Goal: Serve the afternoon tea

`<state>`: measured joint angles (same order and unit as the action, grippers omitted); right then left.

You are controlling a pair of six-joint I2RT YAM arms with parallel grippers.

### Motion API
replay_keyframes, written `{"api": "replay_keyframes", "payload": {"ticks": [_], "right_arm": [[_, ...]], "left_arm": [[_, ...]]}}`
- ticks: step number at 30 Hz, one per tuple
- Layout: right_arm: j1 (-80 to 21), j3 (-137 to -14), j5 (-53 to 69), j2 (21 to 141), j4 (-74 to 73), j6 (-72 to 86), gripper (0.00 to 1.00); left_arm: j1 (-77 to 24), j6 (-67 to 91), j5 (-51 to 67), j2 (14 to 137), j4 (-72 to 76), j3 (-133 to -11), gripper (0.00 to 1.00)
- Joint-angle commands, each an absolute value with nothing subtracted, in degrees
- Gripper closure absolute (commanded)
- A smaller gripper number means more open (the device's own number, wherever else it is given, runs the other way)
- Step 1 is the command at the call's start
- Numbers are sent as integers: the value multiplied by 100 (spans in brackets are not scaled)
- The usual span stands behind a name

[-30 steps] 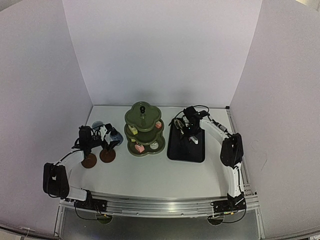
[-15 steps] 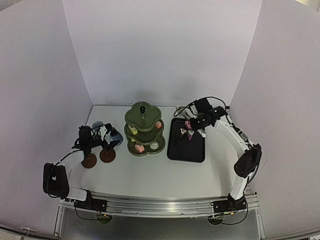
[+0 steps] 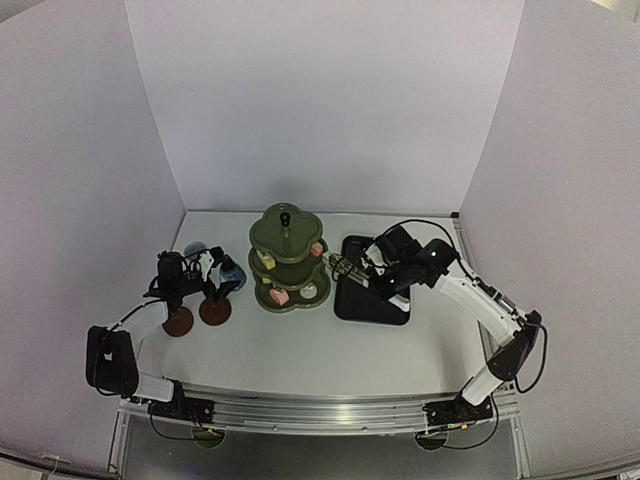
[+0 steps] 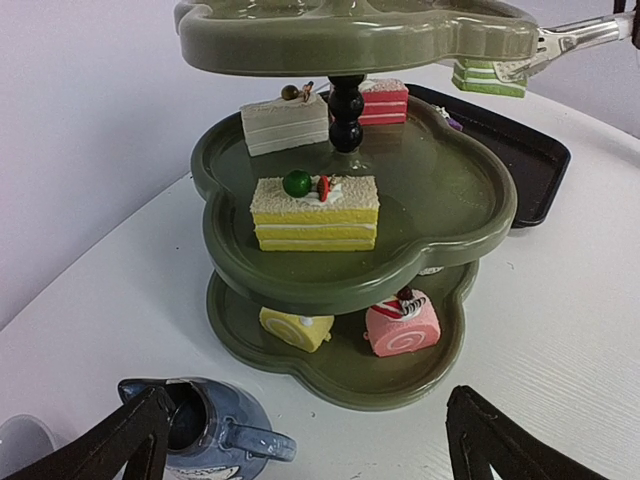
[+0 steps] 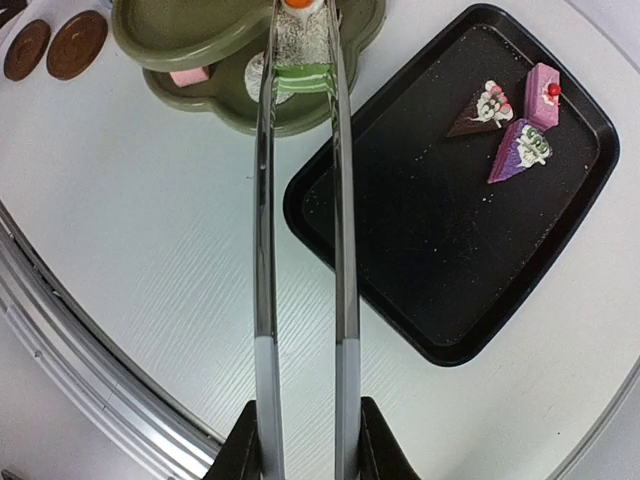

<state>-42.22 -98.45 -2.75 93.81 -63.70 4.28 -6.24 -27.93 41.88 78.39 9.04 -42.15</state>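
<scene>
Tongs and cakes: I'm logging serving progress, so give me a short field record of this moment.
right pincer: shut on tongs, reaching toward the stand
tongs: tips clamp a green layered cake at the stand's tray-side edge
tray: three small cakes on it
stand: slices on middle tier, rolls on bottom tier
left pincer: open, empty, near the blue jug
</scene>
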Motion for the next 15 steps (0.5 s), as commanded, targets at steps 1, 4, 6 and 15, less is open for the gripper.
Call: {"api": "replay_keyframes", "payload": {"ticks": [1, 4, 6, 15], "right_arm": [[-4381, -9969, 76, 9061, -6337, 563, 100], [-4566, -10212, 289, 9323, -6355, 478, 100], [-4640, -10454, 291, 9523, -6363, 363, 100], [-4754, -11354, 409, 10419, -6402, -177, 100]], "left_arm": [[-648, -2698, 4307, 7661, 980, -4271, 4], [-649, -2706, 4306, 7640, 969, -4275, 4], [-650, -2714, 4293, 7622, 947, -4284, 4], [-645, -2744, 4253, 7578, 906, -4285, 4]]}}
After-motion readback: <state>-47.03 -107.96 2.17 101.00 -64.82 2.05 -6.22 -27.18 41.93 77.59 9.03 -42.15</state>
